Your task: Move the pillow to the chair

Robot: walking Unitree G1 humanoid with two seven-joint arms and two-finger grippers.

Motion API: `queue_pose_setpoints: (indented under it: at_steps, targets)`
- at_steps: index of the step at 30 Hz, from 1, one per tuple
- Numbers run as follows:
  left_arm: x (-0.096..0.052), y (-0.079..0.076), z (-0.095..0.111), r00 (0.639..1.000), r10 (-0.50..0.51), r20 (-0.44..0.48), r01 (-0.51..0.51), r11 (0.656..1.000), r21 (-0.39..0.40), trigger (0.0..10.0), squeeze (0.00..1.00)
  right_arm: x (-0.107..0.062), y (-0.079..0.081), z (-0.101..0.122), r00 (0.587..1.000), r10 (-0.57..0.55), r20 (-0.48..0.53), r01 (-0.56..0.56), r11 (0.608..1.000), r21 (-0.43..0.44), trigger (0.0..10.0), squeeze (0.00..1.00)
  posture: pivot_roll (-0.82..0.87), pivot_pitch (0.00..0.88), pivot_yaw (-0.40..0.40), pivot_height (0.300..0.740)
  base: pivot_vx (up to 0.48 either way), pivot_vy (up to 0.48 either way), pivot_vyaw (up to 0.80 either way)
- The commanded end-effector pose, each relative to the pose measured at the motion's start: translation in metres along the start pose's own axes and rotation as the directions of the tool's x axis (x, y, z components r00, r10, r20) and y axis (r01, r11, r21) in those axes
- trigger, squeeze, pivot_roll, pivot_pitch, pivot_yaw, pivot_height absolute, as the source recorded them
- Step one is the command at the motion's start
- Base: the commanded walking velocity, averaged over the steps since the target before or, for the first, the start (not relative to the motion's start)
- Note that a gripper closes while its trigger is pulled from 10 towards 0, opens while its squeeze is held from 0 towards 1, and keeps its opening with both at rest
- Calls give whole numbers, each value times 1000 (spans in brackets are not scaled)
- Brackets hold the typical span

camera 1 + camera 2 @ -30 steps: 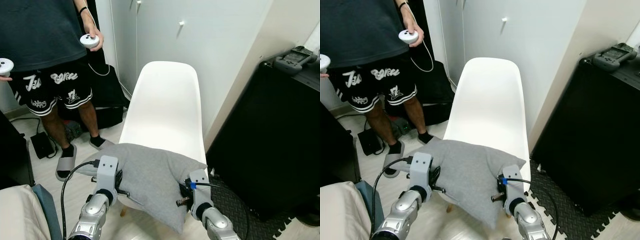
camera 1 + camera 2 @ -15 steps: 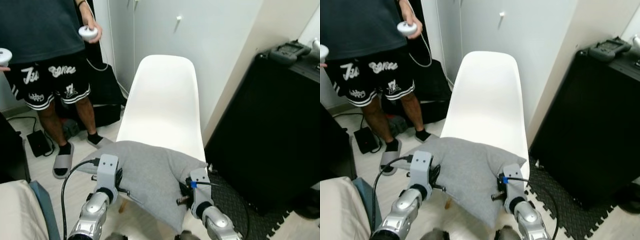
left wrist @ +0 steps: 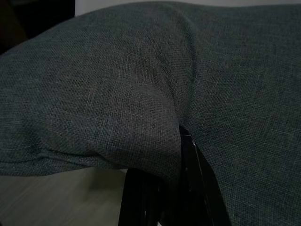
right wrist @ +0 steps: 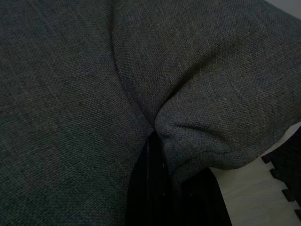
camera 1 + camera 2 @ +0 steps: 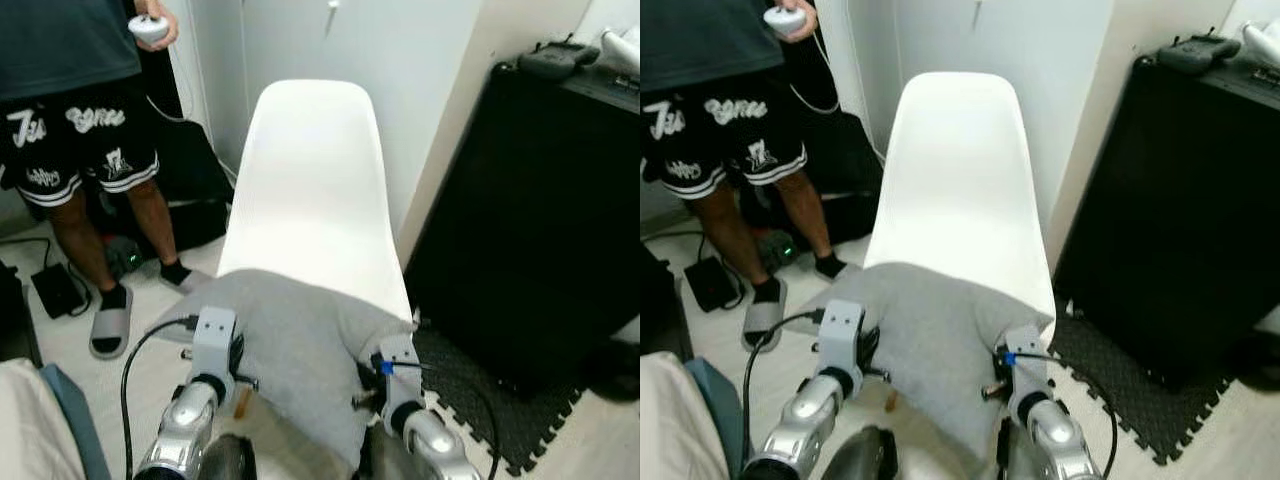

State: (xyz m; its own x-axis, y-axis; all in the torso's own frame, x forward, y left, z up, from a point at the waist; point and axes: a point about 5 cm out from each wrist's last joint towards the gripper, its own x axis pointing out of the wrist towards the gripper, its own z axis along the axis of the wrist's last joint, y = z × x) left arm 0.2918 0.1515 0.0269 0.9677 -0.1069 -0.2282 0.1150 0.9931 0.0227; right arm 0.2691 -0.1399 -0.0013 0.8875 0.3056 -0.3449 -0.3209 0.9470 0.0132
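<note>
- Grey woven-fabric pillow (image 5: 290, 345) hangs between my two grippers in front of the white moulded plastic chair (image 5: 310, 190); its far edge lies over the front lip of the seat, the rest sags toward me.
- My left gripper (image 3: 181, 155) pinches a fold of the cloth at the pillow's left side; the weave puckers around the black fingers.
- My right gripper (image 4: 157, 141) pinches a bunched fold at the right side in the same way.
- I judge it light and soft: it droops in the middle, so holding both sides keeps it spread.
- Coarse cloth should not slip, and nothing here is fragile.
- No containers in view; the chair seat is bare beyond the pillow.
- A person in black printed shorts (image 5: 70, 140) stands to the left, near the chair.
</note>
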Motion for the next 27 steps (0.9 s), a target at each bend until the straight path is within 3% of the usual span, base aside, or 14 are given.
queue_pose_setpoints:
  at_steps: [1,17,24,27]
  targets:
    - [-1,16,4,998,60,21,-60,998,19,10000,0,-3,-6,-4,999,-29,-18,29,1000,9,10000,0,19,124,-40,608,0,0,0]
    - [4,12,11,997,66,45,-67,998,12,10000,0,6,-5,9,1000,10,11,-10,999,-33,10000,0,19,150,-36,593,0,0,0]
    - [20,12,24,992,119,36,-121,991,53,10000,0,29,-3,38,1000,17,24,-15,998,-65,10000,0,20,215,-38,593,0,0,0]
    - [32,9,39,991,122,53,-126,989,72,10000,0,40,0,55,999,17,38,-16,999,-31,10000,0,27,236,-43,593,0,0,0]
